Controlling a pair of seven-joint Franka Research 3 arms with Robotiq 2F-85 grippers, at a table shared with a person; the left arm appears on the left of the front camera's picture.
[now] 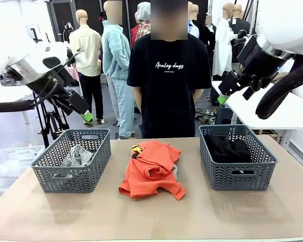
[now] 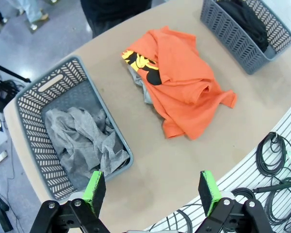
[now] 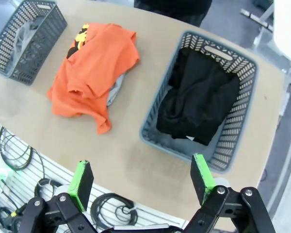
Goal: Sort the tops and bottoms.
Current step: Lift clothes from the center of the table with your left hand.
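Left gripper [image 2: 151,190] & right gripper [image 3: 140,175] wide open, empty, raised above tan table [image 1: 151,218] w/ orange T-shirt [image 1: 151,172] mid.

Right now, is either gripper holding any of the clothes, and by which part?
Nothing is held. The left gripper and right gripper hang open above the table; the orange T-shirt lies loose on it.

— What sits on the brown bench [image 1: 151,217]?
— The left basket [image 1: 73,179] and the right basket [image 1: 237,176], both grey, well apart. A crumpled orange T-shirt [image 1: 151,171] lies between them, touching neither.
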